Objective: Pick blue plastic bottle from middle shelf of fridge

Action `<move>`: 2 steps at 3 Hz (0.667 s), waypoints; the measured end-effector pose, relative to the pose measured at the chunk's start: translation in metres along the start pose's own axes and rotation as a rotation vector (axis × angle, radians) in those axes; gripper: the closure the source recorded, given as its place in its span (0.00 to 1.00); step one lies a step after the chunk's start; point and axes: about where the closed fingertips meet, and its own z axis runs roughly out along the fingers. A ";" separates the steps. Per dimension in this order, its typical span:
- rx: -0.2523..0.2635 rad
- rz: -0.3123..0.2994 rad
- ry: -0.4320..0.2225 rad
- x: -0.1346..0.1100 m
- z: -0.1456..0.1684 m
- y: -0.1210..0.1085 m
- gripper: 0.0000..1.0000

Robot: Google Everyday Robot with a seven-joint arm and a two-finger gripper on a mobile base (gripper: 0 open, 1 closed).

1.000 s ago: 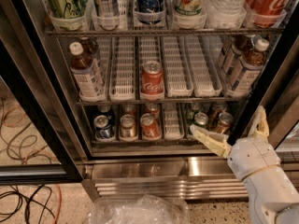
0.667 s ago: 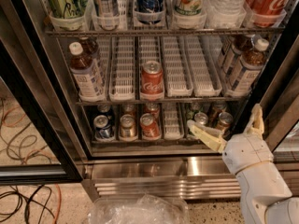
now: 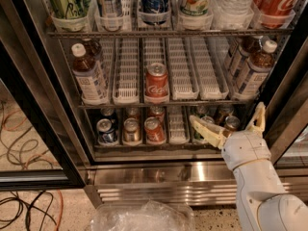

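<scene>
Small clear bottles of dark brown drink with white caps and pale labels stand at both ends of the middle shelf (image 3: pixel 183 101). One blue plastic bottle (image 3: pixel 253 70) is in the right lane with another behind it, and a like bottle (image 3: pixel 88 75) is in the left lane. My gripper (image 3: pixel 226 113) is open and empty. It is in front of the lower shelf at the right, below the right bottle and apart from it. One finger (image 3: pixel 204 130) points left over the cans.
A red Coca-Cola can (image 3: pixel 157 83) stands in the middle lane. Small cans (image 3: pixel 129 130) fill the lower rack. Big bottles and cans line the top shelf (image 3: pixel 159 32). The fridge's ribbed steel base (image 3: pixel 159 186), a crumpled plastic bag (image 3: pixel 139 218), floor cables (image 3: pixel 19 129) and the dark door frame (image 3: pixel 33 114) lie around.
My gripper has moved a little left, closer to the shelves. It stays open. Nothing on the shelves has moved.
</scene>
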 end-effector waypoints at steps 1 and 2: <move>0.066 0.021 -0.023 0.004 0.007 -0.008 0.00; 0.170 0.059 -0.074 0.013 0.024 -0.017 0.00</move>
